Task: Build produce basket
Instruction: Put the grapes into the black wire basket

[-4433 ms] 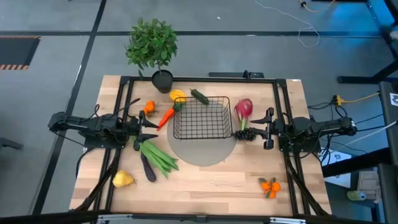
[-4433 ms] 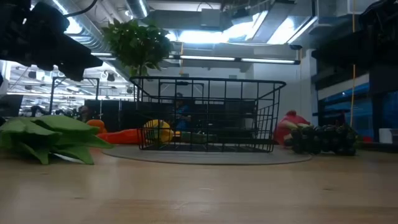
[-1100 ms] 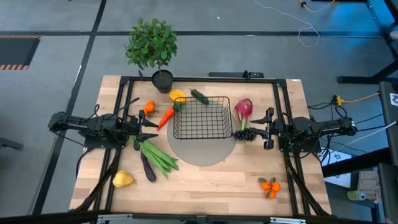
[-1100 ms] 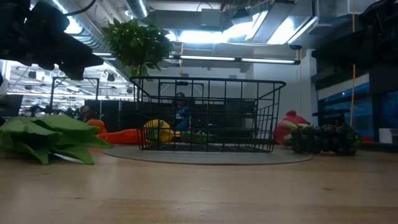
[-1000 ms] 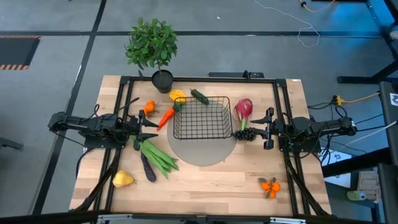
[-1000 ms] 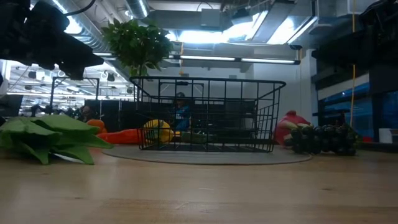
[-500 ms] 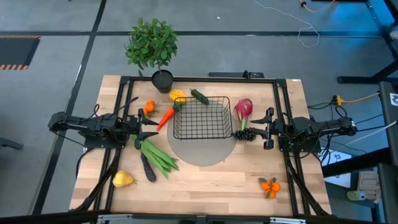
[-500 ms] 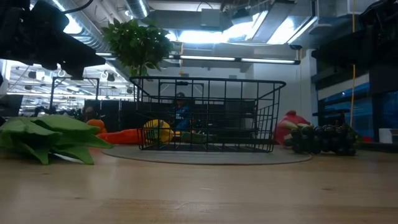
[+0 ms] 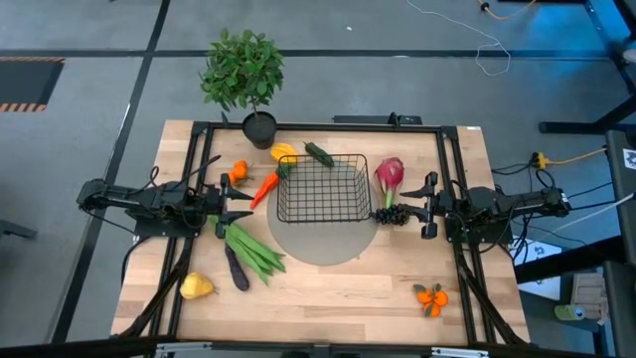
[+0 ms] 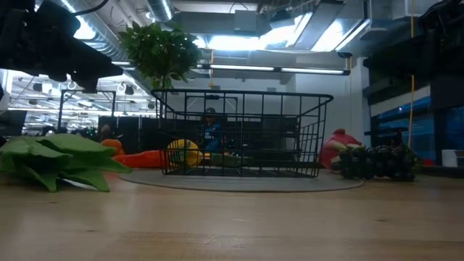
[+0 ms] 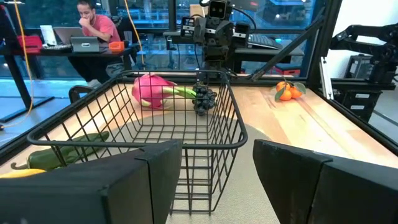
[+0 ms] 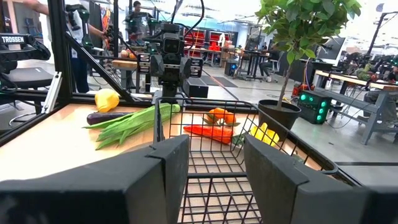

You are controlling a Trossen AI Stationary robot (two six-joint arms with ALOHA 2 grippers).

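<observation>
The black wire-mesh basket (image 9: 320, 189) stands empty on a round grey mat (image 9: 323, 244) at mid-table; it also shows in the low view (image 10: 243, 134). My left gripper (image 9: 237, 206) is open and empty left of the basket, above the green stalks (image 9: 253, 249). My right gripper (image 9: 405, 212) is open and empty right of the basket, beside the dark grapes (image 9: 386, 214). The produce lies on the table: dragon fruit (image 9: 390, 175), carrot (image 9: 265, 186), yellow pepper (image 9: 284, 152), dark green pepper, an orange (image 9: 238, 171), eggplant (image 9: 235, 268), pear (image 9: 196, 287) and oranges (image 9: 430, 296).
A potted leafy plant (image 9: 245, 80) stands at the table's far edge, behind the pepper. Bare wood (image 9: 338, 293) lies along the near side between the pear and the oranges. A black frame (image 9: 452, 179) runs around the table. People sit at desks in the room beyond (image 11: 96, 28).
</observation>
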